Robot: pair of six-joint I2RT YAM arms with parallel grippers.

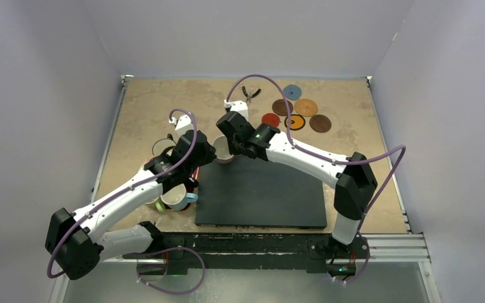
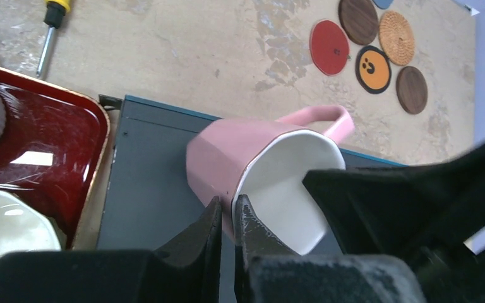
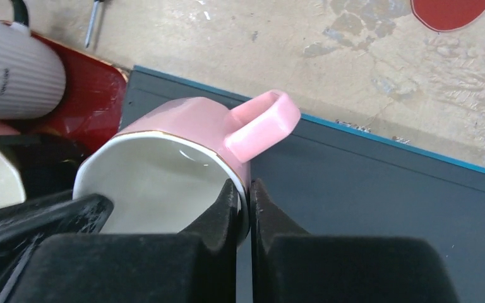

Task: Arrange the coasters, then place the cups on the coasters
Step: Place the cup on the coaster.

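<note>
The pink cup [image 3: 183,120] is white inside, with a thin gold edge. In the top view it is mid-frame, at the dark mat's [image 1: 259,189] upper left corner. The left jaws pinch its rim. The right jaws pinch it beside the handle.

A mug [image 1: 223,156] is over the far left corner of the mat [image 1: 265,196] on the tabletop [image 1: 158,107]. The tray [image 2: 50,139] lies just left of the mat, and the coasters [image 1: 305,107] cluster behind it at the far right.

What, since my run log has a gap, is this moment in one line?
left pincer: shut on pink mug rim | right pincer: same rim | mug: over black mat | coasters: clustered, bare
</note>
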